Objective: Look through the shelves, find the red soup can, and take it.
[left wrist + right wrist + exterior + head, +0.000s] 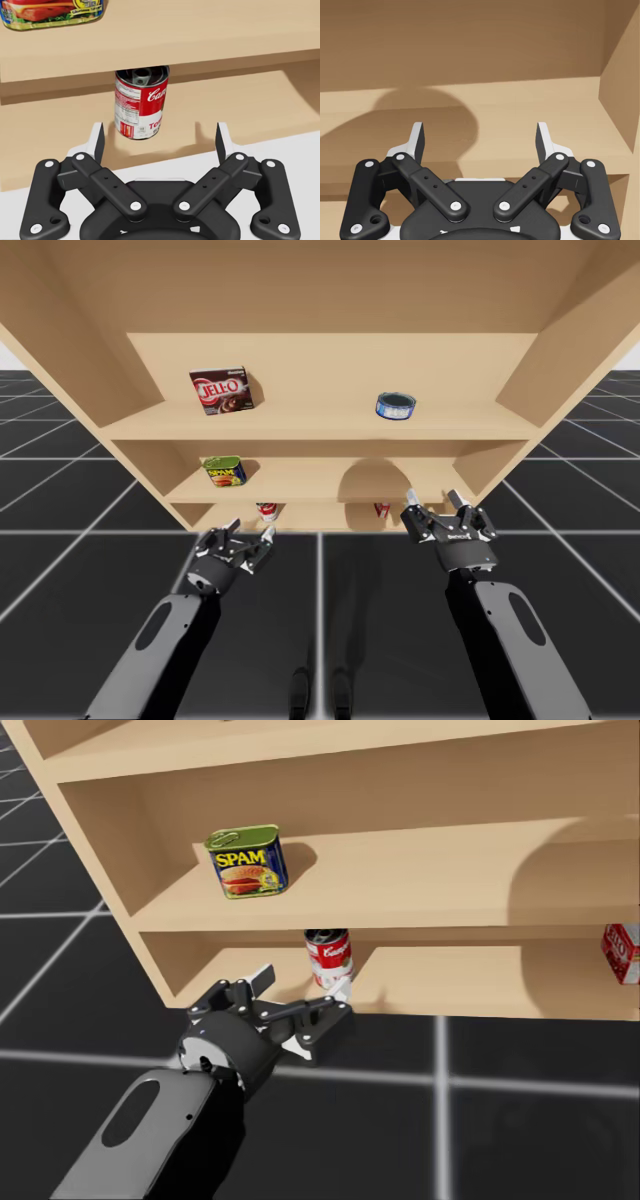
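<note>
Wooden boards make up the shelf unit (320, 425), which has three open levels. The red soup can (140, 102) stands upright on the lowest level, close to the front edge, with its lid just under the board above it. I give all other places from this can.

My left hand (160, 135) is just in front of the can, outside the shelf. It is released: the two fingers are spread wide and the can is not held between them. From the left wrist, the can is ahead of the hand, in line with the gap between the fingers, but nearer to one finger than to the other. From my head, one white fingertip (340, 992) of this hand appears just below the foot of the can.

One level above the can, a little to its left, sits a rectangular tin (247, 861) in blue, yellow and green. Two levels above the can, also to its left, stands a dark brown box (221, 390). On that same top level, to the right of the can, is a blue round tin (396, 406). On the can's own level, well apart to its right, is a small red and white thing (622, 952).

My right hand (480, 135) is well apart to the right of the can, in front of the shelf unit. It is also released, with its fingers spread wide. A round shadow (425, 107) lies on the board ahead of it.
</note>
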Motion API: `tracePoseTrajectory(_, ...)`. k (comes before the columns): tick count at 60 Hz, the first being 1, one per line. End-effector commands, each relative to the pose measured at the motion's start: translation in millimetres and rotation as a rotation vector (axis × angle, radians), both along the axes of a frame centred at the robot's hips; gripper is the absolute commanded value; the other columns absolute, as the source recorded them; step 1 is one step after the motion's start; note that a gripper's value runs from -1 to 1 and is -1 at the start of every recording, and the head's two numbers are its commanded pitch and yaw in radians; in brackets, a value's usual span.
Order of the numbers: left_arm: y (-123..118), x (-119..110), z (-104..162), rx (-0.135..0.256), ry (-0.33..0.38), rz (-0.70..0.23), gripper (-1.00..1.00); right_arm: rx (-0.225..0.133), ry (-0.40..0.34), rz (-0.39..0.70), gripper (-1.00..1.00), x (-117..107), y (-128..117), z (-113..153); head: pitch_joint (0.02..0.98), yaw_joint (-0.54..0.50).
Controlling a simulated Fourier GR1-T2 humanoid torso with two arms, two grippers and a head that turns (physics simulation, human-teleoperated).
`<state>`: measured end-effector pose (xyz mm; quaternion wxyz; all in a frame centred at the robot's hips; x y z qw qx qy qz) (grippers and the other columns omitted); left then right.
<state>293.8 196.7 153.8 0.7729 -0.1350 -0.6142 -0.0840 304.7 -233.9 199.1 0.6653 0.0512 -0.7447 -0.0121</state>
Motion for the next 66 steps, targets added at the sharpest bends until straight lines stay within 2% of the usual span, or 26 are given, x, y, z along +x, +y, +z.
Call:
tracePoseTrajectory(1, -4, 31, -5, 0.021, 0.012, 0.027, -1.0, 0.0, 0.001, 0.001, -1.0, 1, -1, 0, 0.747, 0.24)
tracePoseTrajectory(5, -5, 41, -9, 0.021, 0.016, 0.039, -1.0, 0.001, 0.001, 0.0, -1.0, 2, -1, 0, 0.748, 0.24)
tracePoseTrajectory(8, -7, 49, -12, 0.045, 0.01, 0.049, -1.0, 0.0, 0.0, 0.0, -1.0, 2, -1, 0, 0.749, 0.24)
tracePoseTrajectory(9, -7, 51, -13, 0.031, 0.02, 0.051, -1.0, -0.001, -0.001, 0.0, -1.0, 2, -1, 0, 0.749, 0.24)
tracePoseTrajectory(21, -15, 76, -18, 0.035, 0.036, 0.06, -1.0, -0.004, -0.003, -0.003, -1.0, 2, -1, 0, 0.754, 0.23)
tracePoseTrajectory(27, -18, 87, -20, 0.021, 0.054, 0.061, -1.0, -0.003, -0.006, -0.005, -1.0, 2, -1, 0, 0.755, 0.23)
tracePoseTrajectory(39, -18, 103, -30, 0.032, 0.086, 0.058, -1.0, 0.007, -0.011, -0.015, -1.0, 2, -2, 1, 0.755, 0.23)
tracePoseTrajectory(41, -18, 103, -31, 0.032, 0.087, 0.055, -0.94, 0.007, -0.011, -0.015, -1.0, 2, -2, 1, 0.756, 0.22)
tracePoseTrajectory(42, -18, 102, -31, 0.032, 0.089, 0.056, -0.64, 0.006, -0.011, -0.016, -1.0, 2, -2, 1, 0.756, 0.22)
tracePoseTrajectory(43, -18, 102, -32, 0.029, 0.093, 0.048, 0.23, 0.006, -0.011, -0.016, -1.0, 2, -2, 1, 0.755, 0.22)
tracePoseTrajectory(44, -18, 101, -32, 0.031, 0.093, 0.047, 0.86, 0.005, -0.01, -0.016, -1.0, 2, -2, 0, 0.755, 0.22)
tracePoseTrajectory(45, -18, 101, -32, 0.032, 0.092, 0.046, 0.95, 0.005, -0.01, -0.016, -1.0, 2, -3, 0, 0.755, 0.22)
tracePoseTrajectory(53, -18, 92, -18, 0.015, 0.066, 0.019, 1.0, 0.006, -0.011, -0.018, -1.0, 1, -3, 1, 0.753, 0.22)
tracePoseTrajectory(56, -18, 85, -9, 0.027, 0.043, 0.013, 1.0, 0.007, -0.011, -0.019, -1.0, 1, -3, 1, 0.75, 0.22)
tracePoseTrajectory(58, -17, 80, -4, 0.055, 0.038, 0.013, 1.0, 0.007, -0.011, -0.019, -1.0, 1, -3, 1, 0.748, 0.22)
tracePoseTrajectory(60, -17, 72, 0, 0.105, 0.041, 0.014, 1.0, 0.007, -0.01, -0.02, -1.0, 1, -3, 1, 0.744, 0.22)
tracePoseTrajectory(62, -17, 69, 1, 0.11, 0.041, 0.008, 1.0, 0.007, -0.009, -0.02, -1.0, 1, -3, 1, 0.743, 0.22)
tracePoseTrajectory(64, -15, 62, 4, 0.142, 0.053, 0.003, 1.0, 0.007, -0.009, -0.021, -1.0, 1, -3, 1, 0.74, 0.23)
tracePoseTrajectory(66, -14, 56, 6, 0.144, 0.058, -0.008, 1.0, 0.004, -0.009, -0.023, -1.0, 1, -3, 0, 0.738, 0.23)
